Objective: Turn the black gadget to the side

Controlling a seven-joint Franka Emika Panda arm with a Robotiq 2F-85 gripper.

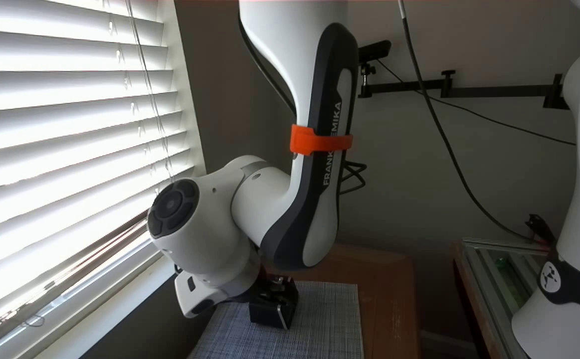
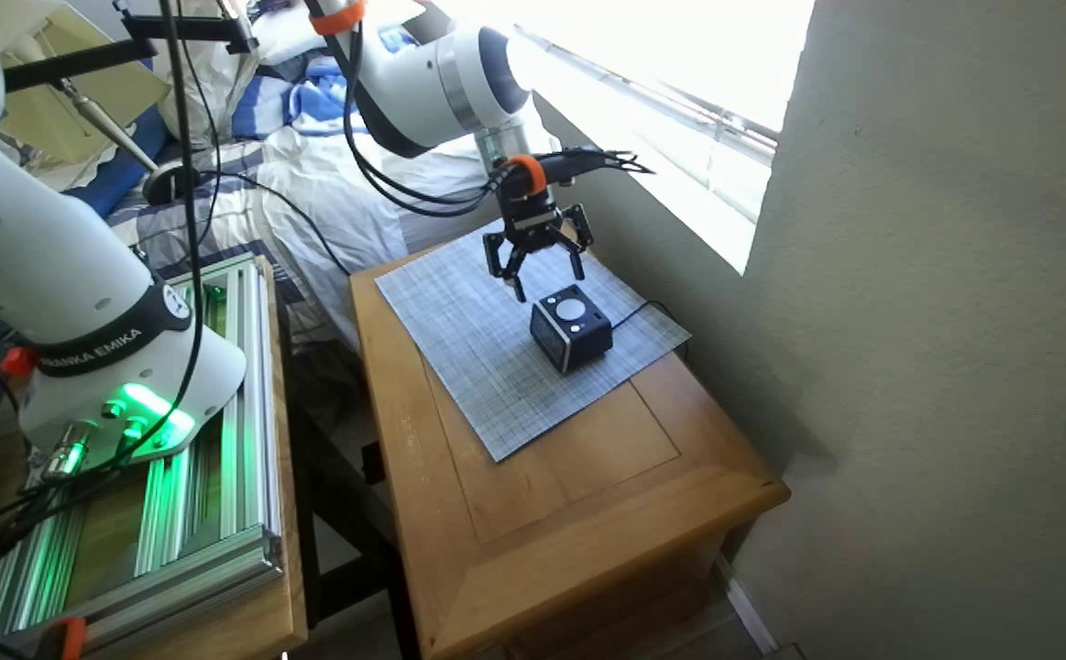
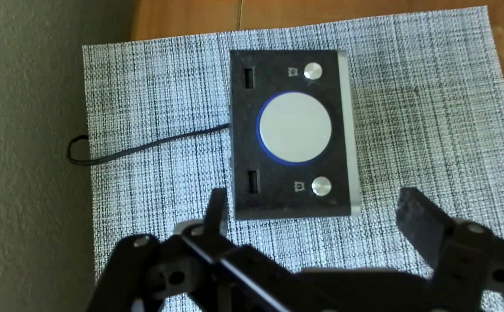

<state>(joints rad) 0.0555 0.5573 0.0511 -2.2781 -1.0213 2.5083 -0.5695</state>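
1. In an exterior view I'm seeing the black gadget (image 2: 572,332) sitting on a grey woven placemat (image 2: 496,403), pale round dial (image 2: 570,309) facing up; the placemat is covering part of a wooden worktop (image 2: 578,495).
2. Same view: tool (image 2: 550,285) is hanging above the placemat near the gadget, standing spread, released, gripping nothing. Gadget is reading as a hard-edged block, worktop as smooth wood with panel seams.
3. Wrist view: I'm looking down on it; dial is showing flat and smooth with a blue rim, shiny round buttons (image 3: 321,186) sitting beside it, narrow slots (image 3: 248,78) lining up near an edge, silvery strip (image 3: 349,130) running along the opposite edge. Thin black cord (image 3: 160,142) is leaving the slot side.
4. Handling, wrist view: I'm judging it stiff, fairly light, slightly slippery on the shell; cord is probably going to drag during a turn. I'm favouring a hold across slot side and strip side, avoiding the cord exit and the likely delicate dial and buttons. Fingers (image 3: 423,225) are standing wider apart than the box, apparently not touching it.
5. In an exterior view the white arm (image 1: 270,199) is filling the middle, window blinds (image 1: 70,119) are glaring; tool and gadget are merging dark-on-dark below the wrist, so I'm failing to read the grip from here.
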